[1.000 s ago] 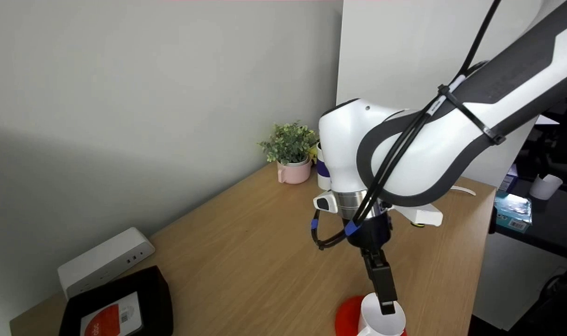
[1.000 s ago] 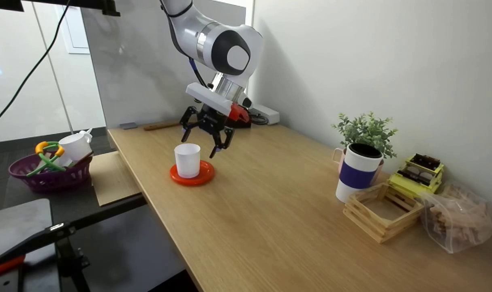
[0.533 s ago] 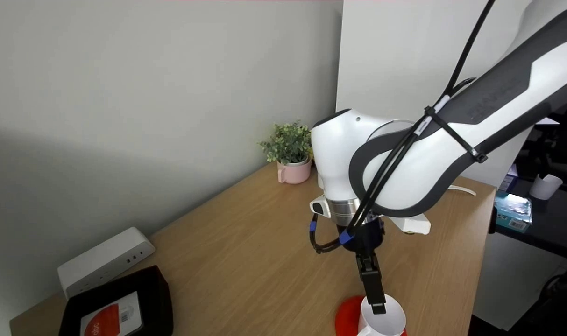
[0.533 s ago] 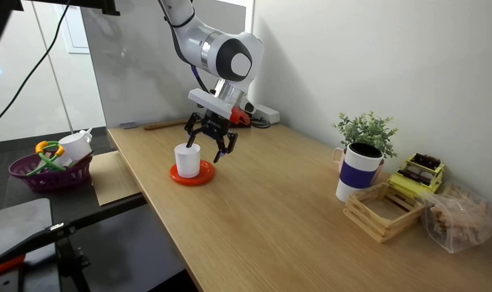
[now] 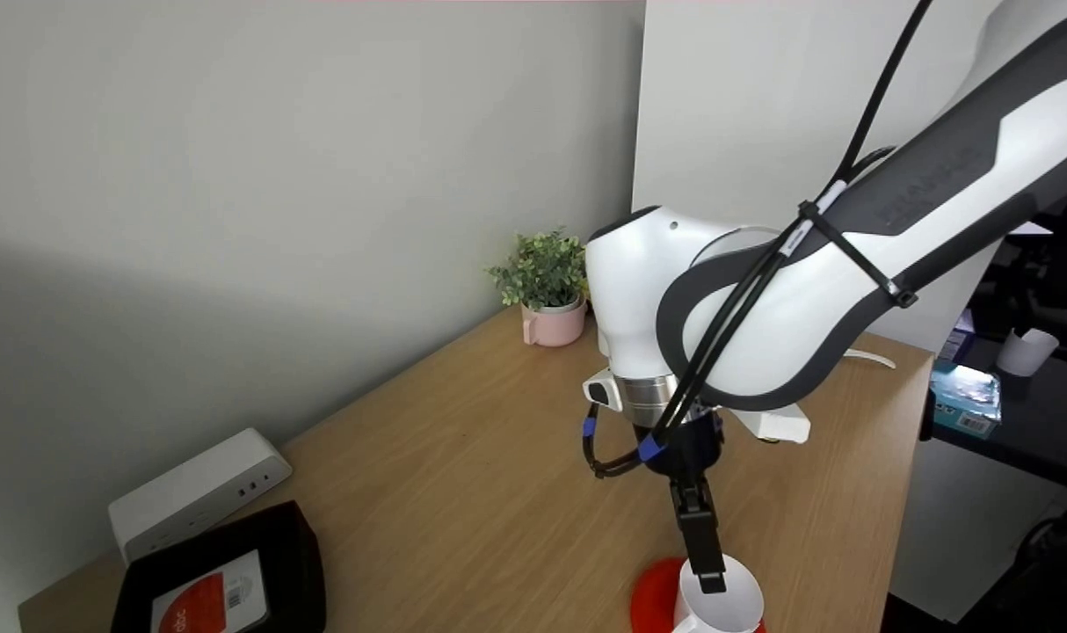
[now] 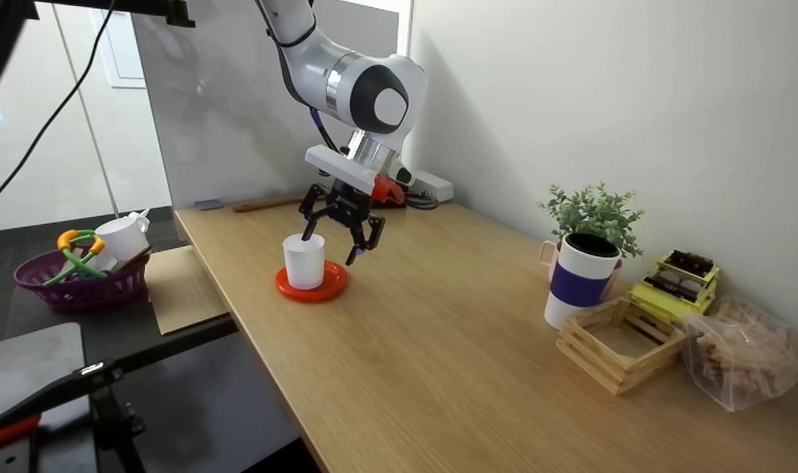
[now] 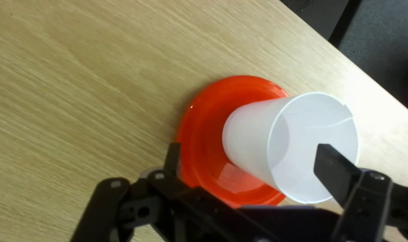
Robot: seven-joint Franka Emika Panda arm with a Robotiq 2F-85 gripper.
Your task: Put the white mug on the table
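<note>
Jaws hang wide & empty, 1 finger [image 7: 335, 173] at mouth of white mug [image 6: 304, 266] below, on red plate [image 6: 334, 282]; prob. pre-grasp, nxt: dip, pinch rim.

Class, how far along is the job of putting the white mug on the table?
Done: the gripper is open at the white mug.
In hand: the grasp, it seems; one finger appears over the mug's mouth, nothing gripped.
Left: grip the mug, lift it off the red plate and set it on the table.
</note>
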